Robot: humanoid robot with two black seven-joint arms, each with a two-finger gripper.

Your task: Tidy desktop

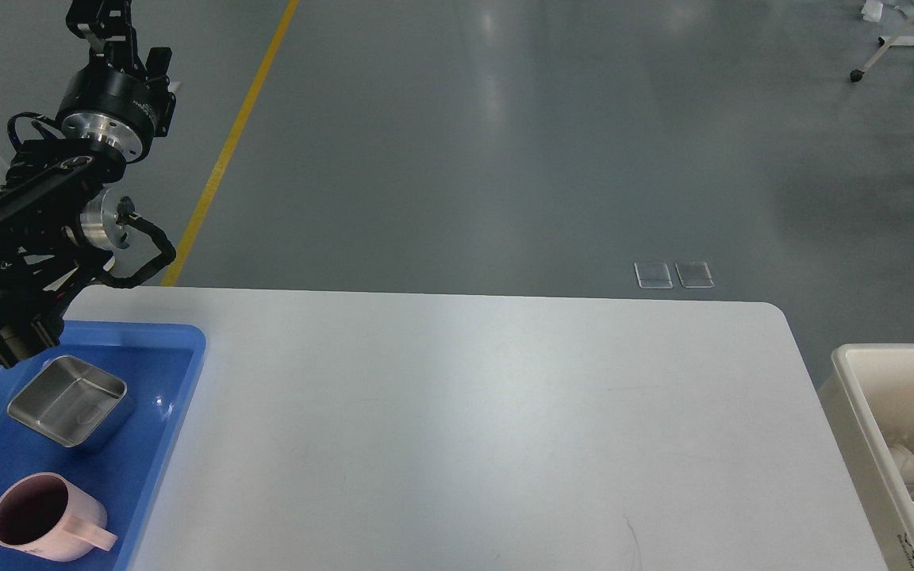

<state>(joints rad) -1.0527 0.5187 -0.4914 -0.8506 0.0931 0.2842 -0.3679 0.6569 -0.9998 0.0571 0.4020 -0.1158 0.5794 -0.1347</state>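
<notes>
Head view. Item: desk [473,412], white, rigid, smooth matte top, faint scratch near its front edge; fills the lower frame. Judged heavy and fixed, so you grip what it carries, not it. Blue tray [175,373] at left holds a steel tin [68,400] and pink mug [36,519]; take the mug by its handle. Left gripper [100,24] raised beyond the desk; jaws' opening cannot be told. Right gripper unseen.

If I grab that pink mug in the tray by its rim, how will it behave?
The pink mug looks like matte plastic, so probably light and stiff, not fragile. Its side handle may swing it off-centre in the fingers. It stands upright in the blue tray, wide-mouthed, so a push would likely slide it rather than tip it.
</notes>
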